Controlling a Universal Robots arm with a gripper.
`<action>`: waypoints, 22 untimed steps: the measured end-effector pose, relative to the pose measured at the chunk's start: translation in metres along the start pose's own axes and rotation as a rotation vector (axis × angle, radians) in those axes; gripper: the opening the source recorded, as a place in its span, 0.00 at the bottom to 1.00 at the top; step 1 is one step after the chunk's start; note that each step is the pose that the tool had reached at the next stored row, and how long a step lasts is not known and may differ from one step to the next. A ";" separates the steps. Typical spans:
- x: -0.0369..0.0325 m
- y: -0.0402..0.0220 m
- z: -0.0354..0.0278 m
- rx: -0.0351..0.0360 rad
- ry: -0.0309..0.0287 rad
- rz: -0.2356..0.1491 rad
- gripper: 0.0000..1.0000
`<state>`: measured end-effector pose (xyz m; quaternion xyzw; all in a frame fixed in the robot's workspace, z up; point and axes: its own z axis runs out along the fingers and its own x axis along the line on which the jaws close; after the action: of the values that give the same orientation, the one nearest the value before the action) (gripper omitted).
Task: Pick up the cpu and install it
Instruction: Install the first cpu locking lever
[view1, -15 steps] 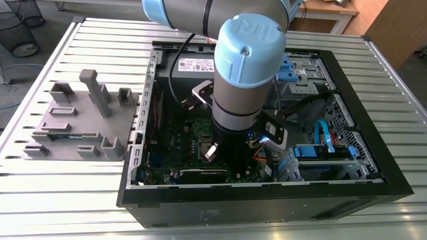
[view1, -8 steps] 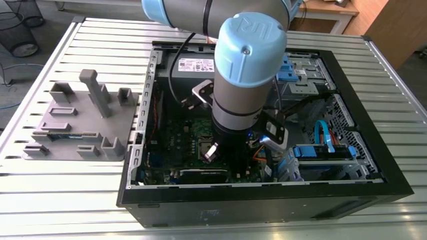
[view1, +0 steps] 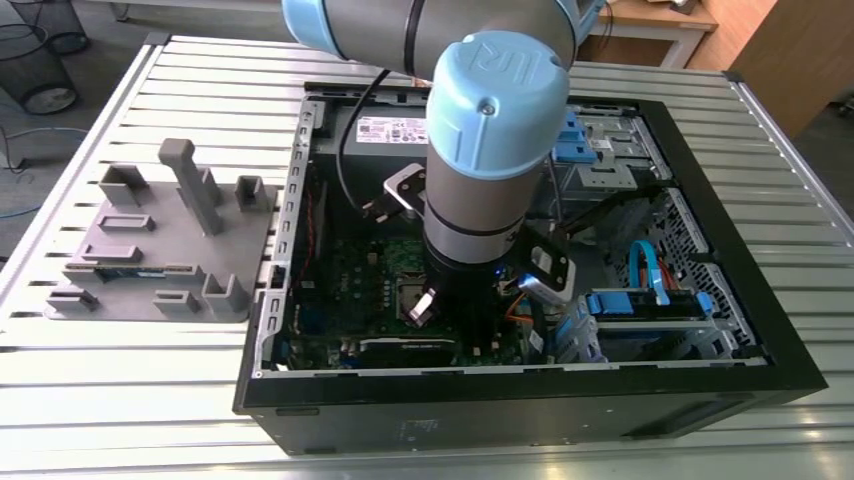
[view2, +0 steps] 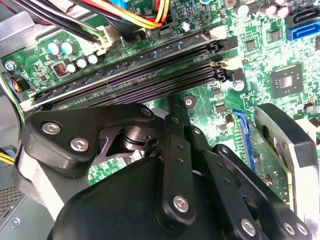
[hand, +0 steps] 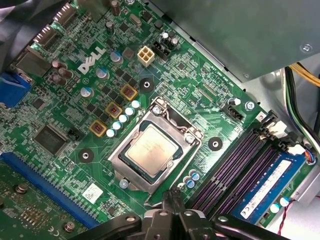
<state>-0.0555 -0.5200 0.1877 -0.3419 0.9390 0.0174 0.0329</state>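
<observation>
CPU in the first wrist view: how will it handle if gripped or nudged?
Flat, metal-topped cpu: probably rigid and dense for its size. The shiny lid looks smooth, so likely slippery. It sits inside the socket frame, so a sideways nudge probably won't move it.

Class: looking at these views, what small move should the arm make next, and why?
Probably lift the gripper straight up a little. The small flat square silver cpu already lies level inside the rectangular silver-framed socket on the green motherboard, and the gripper, shut and holding nothing, sits close beside that socket's edge.
</observation>
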 end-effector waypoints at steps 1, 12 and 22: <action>-0.0001 0.0000 0.0003 0.0004 -0.0008 0.000 0.11; -0.0031 -0.0026 0.0007 -0.0029 -0.0041 0.000 0.11; -0.0040 -0.0025 -0.0089 -0.0054 -0.0066 0.000 0.11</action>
<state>-0.0513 -0.5198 0.1968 -0.3420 0.9388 0.0211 0.0351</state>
